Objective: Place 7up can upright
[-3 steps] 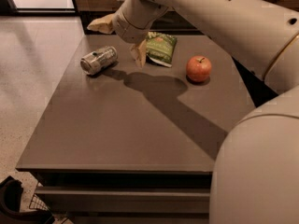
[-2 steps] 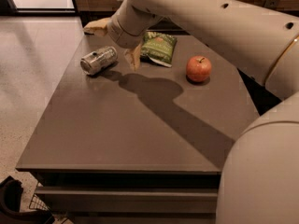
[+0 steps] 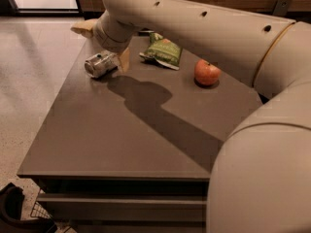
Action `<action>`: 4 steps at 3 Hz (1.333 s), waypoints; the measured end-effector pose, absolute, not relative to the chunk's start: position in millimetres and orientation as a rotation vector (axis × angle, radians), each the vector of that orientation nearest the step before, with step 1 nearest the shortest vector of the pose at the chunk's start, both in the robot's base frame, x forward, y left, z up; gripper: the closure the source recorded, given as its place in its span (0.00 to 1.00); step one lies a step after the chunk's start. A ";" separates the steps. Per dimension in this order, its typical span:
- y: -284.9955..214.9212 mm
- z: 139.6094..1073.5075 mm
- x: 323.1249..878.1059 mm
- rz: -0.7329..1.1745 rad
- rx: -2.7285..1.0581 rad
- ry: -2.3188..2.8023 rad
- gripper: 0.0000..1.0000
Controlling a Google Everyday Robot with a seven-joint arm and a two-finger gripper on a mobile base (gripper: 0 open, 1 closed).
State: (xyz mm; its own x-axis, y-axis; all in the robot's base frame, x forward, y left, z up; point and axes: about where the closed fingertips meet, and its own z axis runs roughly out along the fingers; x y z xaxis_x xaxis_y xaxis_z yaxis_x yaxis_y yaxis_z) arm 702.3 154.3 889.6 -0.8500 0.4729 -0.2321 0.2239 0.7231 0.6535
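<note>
Green chip bag (image 3: 163, 51) near red apple (image 3: 207, 72) on brown table (image 3: 112, 144).

Shiny silvery-grey on the 7up can (image 3: 100, 64), near the table's far left corner. Pale tan on the spread fingers (image 3: 124, 60) of the pincer (image 3: 102, 47), just above that can. Cream-white on the arm (image 3: 194, 28), dotted with small dark holes. Crinkled green with lighter markings on the chip bag (image 3: 163, 50). Red-orange on the apple (image 3: 207, 72). Plain dark grey-brown on the table (image 3: 121, 144). Speckled beige on the floor (image 3: 29, 81).
</note>
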 end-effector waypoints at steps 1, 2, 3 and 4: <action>161.3 882.1 716.7 0.782 0.584 2.614 0.00; 150.6 890.8 733.5 0.683 0.682 2.676 0.00; 140.8 889.6 736.0 0.557 0.740 2.760 0.00; 132.3 882.3 722.7 0.433 0.819 2.851 0.00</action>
